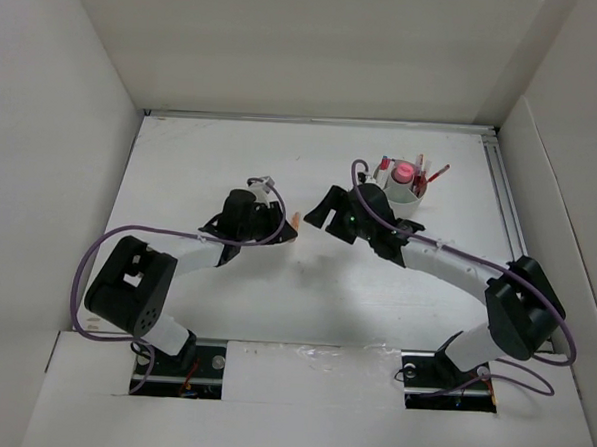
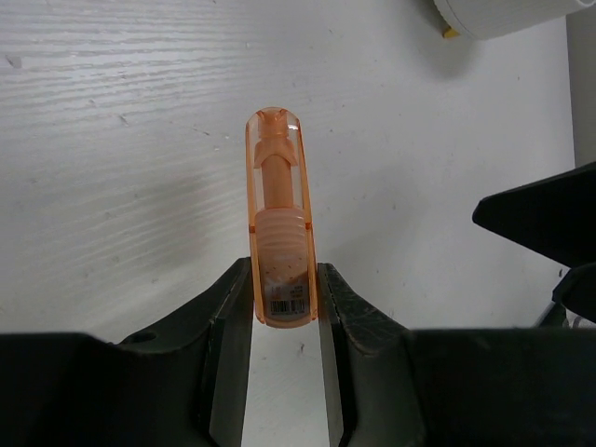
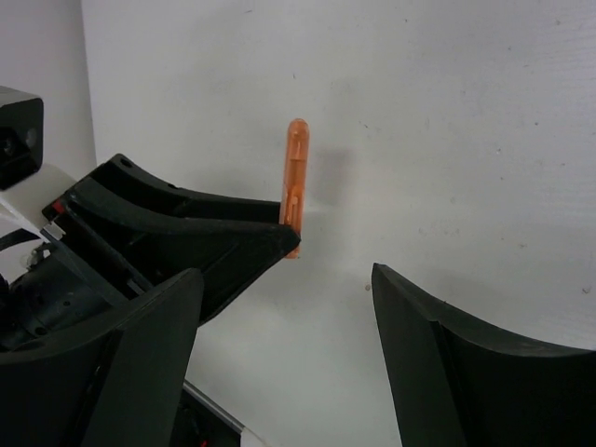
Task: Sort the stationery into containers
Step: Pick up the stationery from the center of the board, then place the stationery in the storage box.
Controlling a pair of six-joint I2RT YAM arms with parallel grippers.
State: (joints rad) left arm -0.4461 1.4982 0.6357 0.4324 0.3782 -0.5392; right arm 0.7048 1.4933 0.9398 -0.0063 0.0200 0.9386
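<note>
Inside the clamped left hand (image 2: 284, 289), the orange piece (image 2: 277, 186) points to 12 o'clock; its barcode (image 2: 287, 304) is unreadable; the right hand (image 3: 281, 275) is wide apart.

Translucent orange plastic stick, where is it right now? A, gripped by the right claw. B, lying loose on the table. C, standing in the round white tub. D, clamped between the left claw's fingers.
D: the left wrist view shows the translucent orange plastic stick pinched at its labelled end by the left claw, while the right claw stands open and empty.
</note>
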